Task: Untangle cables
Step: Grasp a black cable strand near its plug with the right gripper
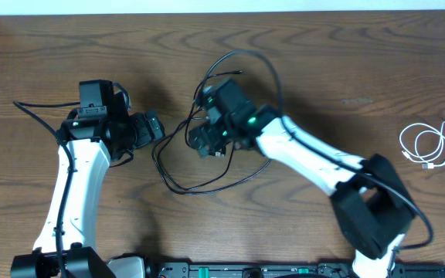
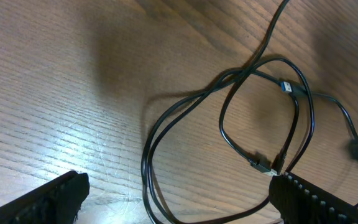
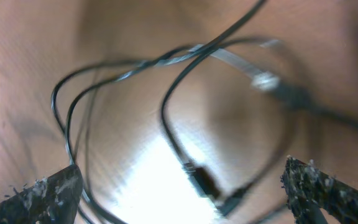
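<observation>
Right hand (image 1: 205, 144): jaws spread wide, nothing clamped. In its wrist view the two fingers (image 3: 37, 194) sit at the bottom corners of the frame, with bare counter and cord between them. The hand sits over the tangled part of the black cable (image 1: 178, 182), near the middle of the counter (image 1: 346, 62). Under it the cable crosses itself. Two strands are twisted together toward the top of the wrist view, and one plug (image 3: 199, 180) lies between the finger lines. That view is blurred, so finer detail of the crossings cannot be read. Left hand (image 1: 150, 128): also open wide and gripping nothing, its fingers (image 2: 50, 198) at the lower corners of its own wrist view. It points toward the right hand, just beside the left edge of the black loops. Its view shows the cable sharply: a closed loop that crosses itself at the top, a blue-tipped plug (image 2: 286, 86) on the loop's right side, and a second plug (image 2: 263, 165) near the lower right. Two strands run side by side down to the bottom edge. From overhead, the black cable arcs around the right wrist at the far side and sweeps in a wide loop on the near side of both hands, on wood-grain surface. White cable (image 1: 427, 145): coiled by itself near the counter's right edge, well apart from the black cable and from both hands.
</observation>
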Motion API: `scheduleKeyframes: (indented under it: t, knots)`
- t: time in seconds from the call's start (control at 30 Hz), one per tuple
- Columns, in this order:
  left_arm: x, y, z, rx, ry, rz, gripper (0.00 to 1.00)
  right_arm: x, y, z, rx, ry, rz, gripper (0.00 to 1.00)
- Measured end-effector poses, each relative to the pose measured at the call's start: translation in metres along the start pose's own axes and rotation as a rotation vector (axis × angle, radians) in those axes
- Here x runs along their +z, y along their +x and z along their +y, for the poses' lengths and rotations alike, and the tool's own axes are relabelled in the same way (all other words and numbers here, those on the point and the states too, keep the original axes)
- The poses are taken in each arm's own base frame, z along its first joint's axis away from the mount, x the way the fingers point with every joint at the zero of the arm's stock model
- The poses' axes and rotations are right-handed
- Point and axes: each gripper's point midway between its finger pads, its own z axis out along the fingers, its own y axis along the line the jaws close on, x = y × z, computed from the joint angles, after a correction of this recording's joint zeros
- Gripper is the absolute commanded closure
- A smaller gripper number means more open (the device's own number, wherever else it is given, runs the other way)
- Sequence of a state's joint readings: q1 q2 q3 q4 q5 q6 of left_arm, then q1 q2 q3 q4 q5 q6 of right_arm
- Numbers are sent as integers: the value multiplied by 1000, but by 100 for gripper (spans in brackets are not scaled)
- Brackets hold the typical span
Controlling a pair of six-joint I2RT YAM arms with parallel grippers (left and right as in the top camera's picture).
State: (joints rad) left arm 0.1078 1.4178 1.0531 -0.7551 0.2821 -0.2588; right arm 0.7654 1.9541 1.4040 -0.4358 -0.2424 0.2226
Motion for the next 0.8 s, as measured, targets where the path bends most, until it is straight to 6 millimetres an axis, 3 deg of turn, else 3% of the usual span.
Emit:
scheduleKeyframes:
  t: [0.23, 0.33, 0.47, 0.63, 0.7, 0.8]
  knots:
    - [0, 0, 0, 0, 0, 0, 2, 56, 54, 49, -92, -68, 135, 1]
    - [0, 0, 0, 0, 0, 0, 2, 66, 60, 69, -137, -99, 129, 3]
    - [0, 0, 1, -2, -2, -1, 2, 74, 66, 89, -177, -122, 121, 28]
    - [0, -1, 1, -2, -4, -2, 2, 79, 68, 91, -198, -94, 112, 56]
    - [0, -1, 1, -3, -4, -2, 2, 80, 68, 89, -198, -82, 110, 64]
    - [0, -1, 1, -5, -4, -2, 2, 81, 69, 87, -197, -72, 110, 65]
